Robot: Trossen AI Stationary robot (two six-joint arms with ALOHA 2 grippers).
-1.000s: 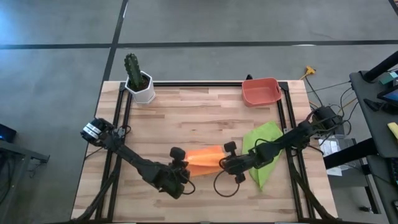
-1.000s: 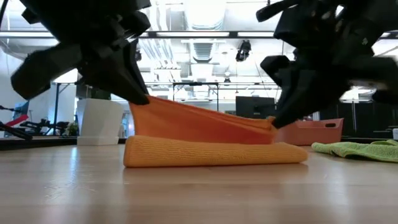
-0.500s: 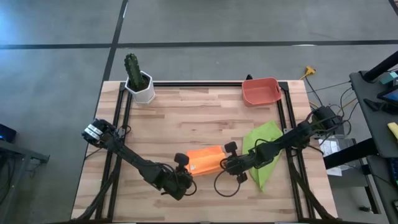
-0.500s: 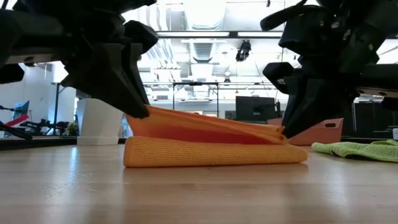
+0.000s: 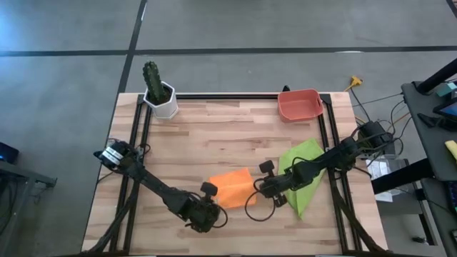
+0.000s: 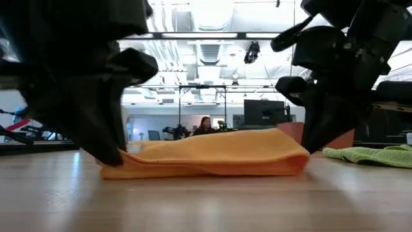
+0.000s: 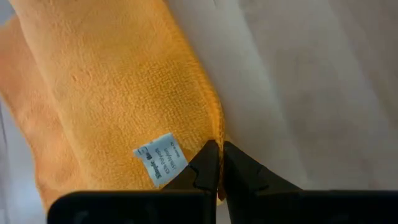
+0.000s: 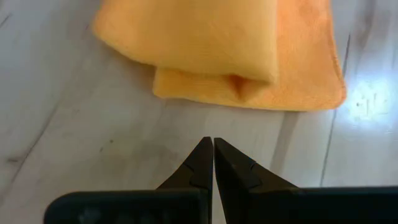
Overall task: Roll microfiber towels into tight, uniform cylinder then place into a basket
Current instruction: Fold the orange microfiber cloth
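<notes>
The orange towel point(image 5: 232, 188) lies folded in flat layers on the table's near middle; it also shows in the low view point(image 6: 219, 154). My left gripper point(image 5: 214, 203) is shut at the towel's near left edge, its tips low by the table point(image 6: 112, 158). My right gripper point(image 8: 212, 142) is shut with its tips over bare wood just off the towel's right end point(image 6: 312, 147); nothing is between its fingers. The green towel point(image 5: 303, 178) lies spread flat under the right arm. The basket point(image 5: 298, 105) stands at the far right. My left gripper pinches the orange towel's hemmed edge point(image 7: 217, 132) between its two fingers, beside the white label point(image 7: 160, 159). The fingers slant down from the near left. One layer or several, I cannot tell. The towel lies slack on the table.
A white pot with a green cactus point(image 5: 160, 93) stands at the far left corner. Bare wood stretches across the far middle of the table point(image 5: 228, 135). A black cable loop point(image 5: 260, 210) lies near the right gripper.
My left gripper has tipped down and sunk toward the near edge, drawing the towel's raised upper layer over. That layer, stretched between both grippers before, now lies flat, and the towel covers more table toward the near side. The right gripper's end of it has dropped free.
</notes>
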